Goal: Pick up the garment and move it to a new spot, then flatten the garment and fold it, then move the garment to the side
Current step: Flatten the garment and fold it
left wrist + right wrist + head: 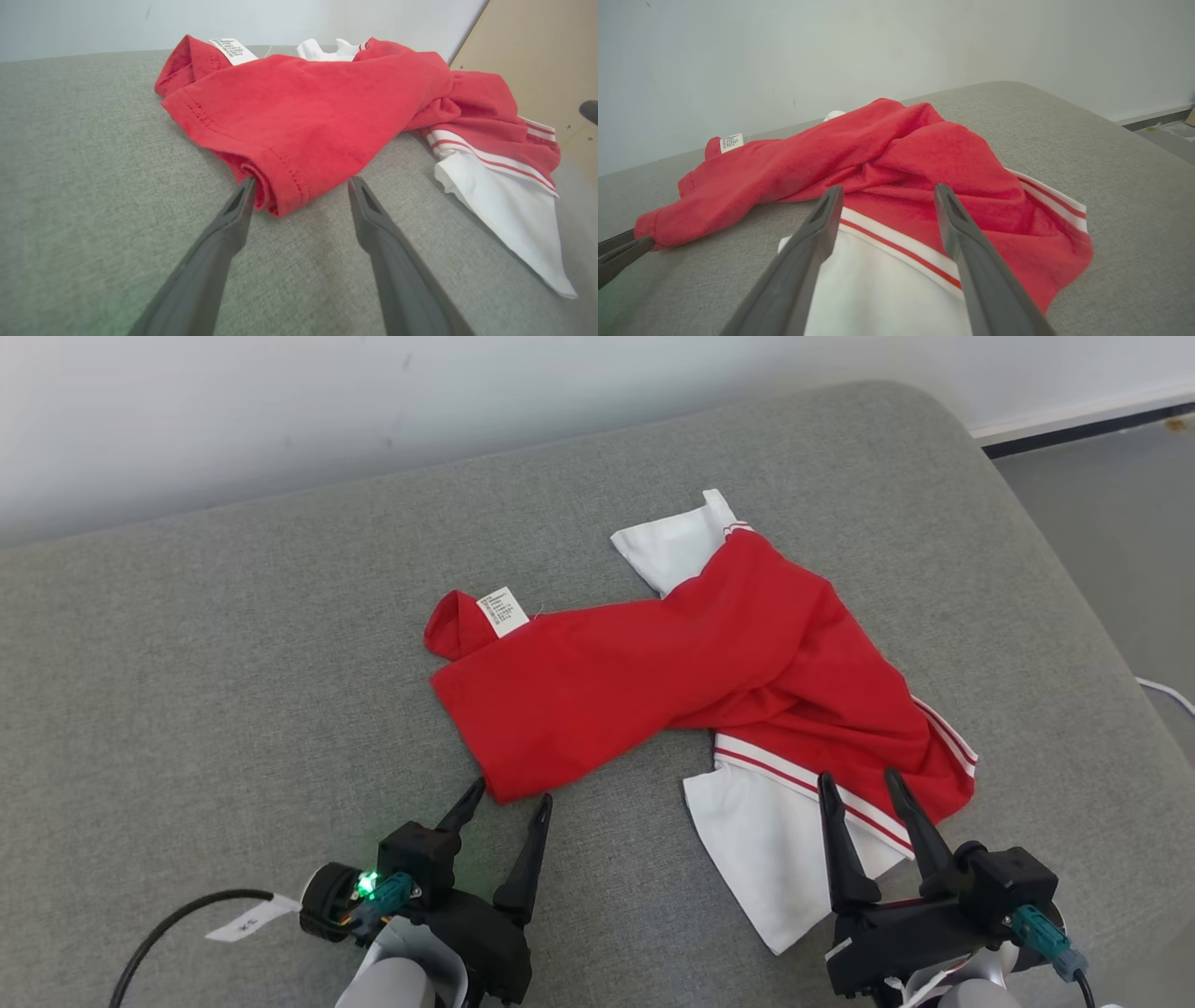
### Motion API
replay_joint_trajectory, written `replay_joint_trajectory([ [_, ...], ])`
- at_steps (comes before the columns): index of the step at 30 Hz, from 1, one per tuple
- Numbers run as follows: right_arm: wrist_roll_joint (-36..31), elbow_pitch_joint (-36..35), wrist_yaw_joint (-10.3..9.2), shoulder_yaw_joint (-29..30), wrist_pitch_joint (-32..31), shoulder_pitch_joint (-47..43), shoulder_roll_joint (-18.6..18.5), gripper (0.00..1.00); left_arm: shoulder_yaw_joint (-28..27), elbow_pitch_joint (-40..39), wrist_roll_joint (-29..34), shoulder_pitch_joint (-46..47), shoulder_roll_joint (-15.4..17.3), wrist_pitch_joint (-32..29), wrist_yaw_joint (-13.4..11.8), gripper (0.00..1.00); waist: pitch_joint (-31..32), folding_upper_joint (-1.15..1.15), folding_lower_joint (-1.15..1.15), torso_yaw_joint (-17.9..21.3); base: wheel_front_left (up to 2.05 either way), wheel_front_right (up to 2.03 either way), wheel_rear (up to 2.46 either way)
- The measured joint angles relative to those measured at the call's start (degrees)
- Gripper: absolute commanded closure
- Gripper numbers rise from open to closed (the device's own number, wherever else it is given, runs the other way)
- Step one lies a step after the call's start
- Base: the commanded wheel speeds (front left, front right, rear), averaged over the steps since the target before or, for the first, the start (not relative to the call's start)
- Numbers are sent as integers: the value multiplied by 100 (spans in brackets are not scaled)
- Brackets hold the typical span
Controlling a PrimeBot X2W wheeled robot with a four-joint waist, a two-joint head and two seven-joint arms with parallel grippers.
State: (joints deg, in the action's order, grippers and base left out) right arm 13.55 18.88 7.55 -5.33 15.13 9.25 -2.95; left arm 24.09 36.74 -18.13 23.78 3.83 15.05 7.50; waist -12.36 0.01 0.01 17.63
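A grey fabric cushion [233, 644] carries a crumpled red-and-white garment [672, 672] lying directly on it.

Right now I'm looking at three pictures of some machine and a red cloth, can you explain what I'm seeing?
This is a two-armed robot, and each arm ends in a claw with two long dark fingers. One picture looks down from its head; the other two come from cameras on its wrists, looking along the fingers. A crumpled red and white garment lies on a grey cushioned surface. The left claw is open at a red corner; the right claw is open over the white striped part. Neither claw holds anything yet.
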Motion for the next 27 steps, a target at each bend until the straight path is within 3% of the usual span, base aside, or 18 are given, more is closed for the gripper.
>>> replay_joint_trajectory([
  [4,-2,35,0,-34,0,5,1,0,151,151,-134,136,0,0,0,0,18,0,0,30,0,0,0],
  [5,-9,40,0,-46,-1,6,1,0,181,189,-169,161,0,-1,0,8,20,0,0,26,0,0,0],
  [6,-31,47,0,-55,-1,7,0,0,201,238,-225,206,-3,0,0,58,20,0,0,20,0,0,0],
  [8,-38,54,0,-73,-1,10,1,0,268,265,-296,270,3,-1,0,100,22,0,0,4,0,0,0],
  [15,-60,64,0,-51,-1,12,5,0,316,-69,-338,346,100,0,0,100,34,0,0,-159,0,0,0],
  [27,-88,125,0,86,0,-275,5,0,-14,-2254,275,-865,581,-1,2,100,328,0,-1,-840,0,0,0],
])
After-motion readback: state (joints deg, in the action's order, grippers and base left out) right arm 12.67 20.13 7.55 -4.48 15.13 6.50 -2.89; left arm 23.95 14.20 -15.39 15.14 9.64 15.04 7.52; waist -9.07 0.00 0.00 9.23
